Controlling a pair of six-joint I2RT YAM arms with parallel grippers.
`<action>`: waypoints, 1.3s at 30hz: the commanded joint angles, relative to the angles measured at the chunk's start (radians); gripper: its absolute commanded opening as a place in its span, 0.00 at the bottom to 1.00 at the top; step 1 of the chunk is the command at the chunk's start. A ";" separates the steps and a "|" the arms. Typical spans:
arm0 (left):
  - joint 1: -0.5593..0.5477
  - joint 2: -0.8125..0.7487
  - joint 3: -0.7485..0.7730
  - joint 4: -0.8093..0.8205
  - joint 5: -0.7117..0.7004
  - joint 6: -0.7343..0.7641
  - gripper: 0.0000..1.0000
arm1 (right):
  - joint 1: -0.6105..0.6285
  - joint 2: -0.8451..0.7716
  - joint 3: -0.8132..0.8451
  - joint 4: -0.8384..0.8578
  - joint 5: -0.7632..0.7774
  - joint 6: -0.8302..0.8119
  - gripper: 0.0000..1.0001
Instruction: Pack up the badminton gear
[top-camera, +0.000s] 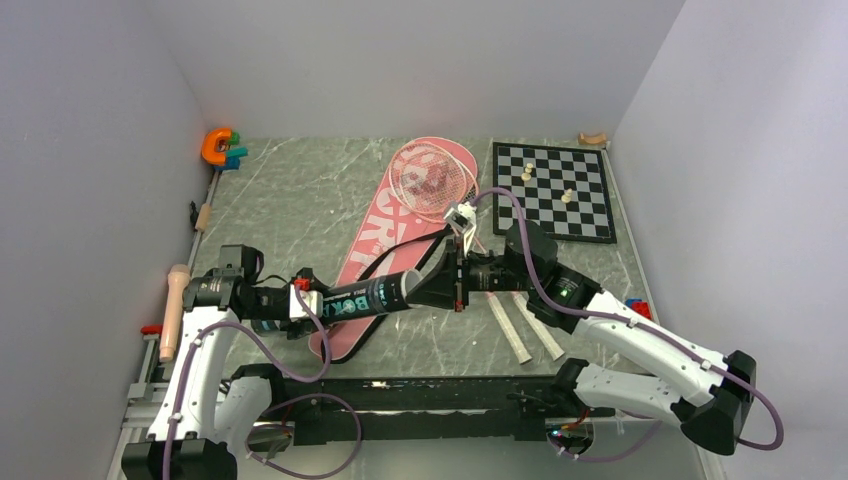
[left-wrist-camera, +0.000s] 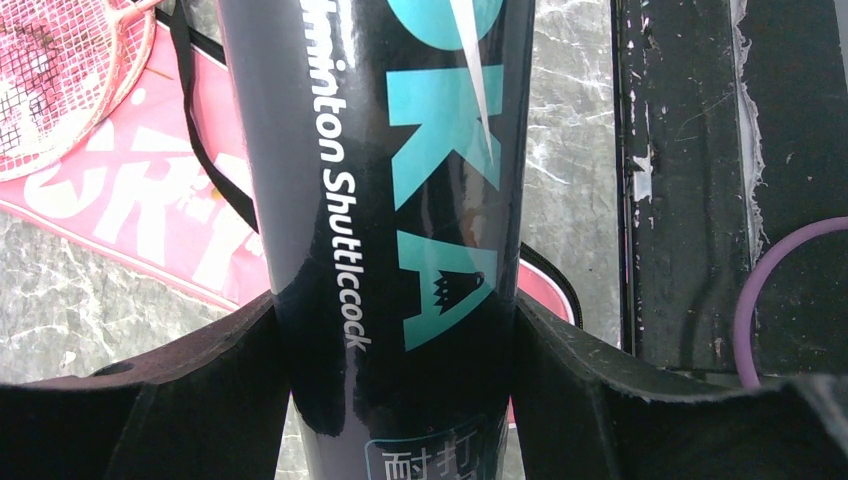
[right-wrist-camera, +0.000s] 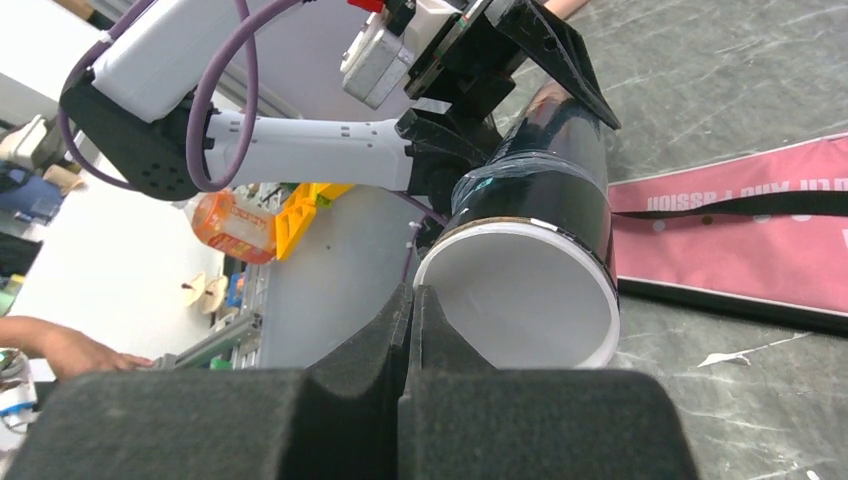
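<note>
The left fingers are clamped on the black tube, one on each flank near its closed end, holding it level well above the worktop; its open mouth points straight at the right fingers, which are pressed together with nothing between them, just short of the white rim; the tube looks light, stiff and hollow – glossy too, so it may slip or twist in a loose hold, and a hard squeeze could dent it; a grip round the middle of the barrel seems safest; beyond both sets of fingers lies the pink racket bag with the rackets on its far end; no shuttlecock shows anywhere – the bore near the mouth looks bare, deeper in is hidden; the bag's opening cannot be made out
</note>
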 joint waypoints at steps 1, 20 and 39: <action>0.002 -0.019 0.033 -0.025 0.090 0.050 0.13 | -0.032 0.009 -0.011 0.092 -0.109 0.036 0.00; 0.003 -0.024 0.036 -0.044 0.104 0.048 0.13 | -0.134 -0.053 0.034 0.017 -0.095 0.028 0.43; 0.002 -0.033 0.031 0.050 0.114 -0.073 0.14 | -0.159 -0.001 0.038 0.007 -0.056 0.053 0.00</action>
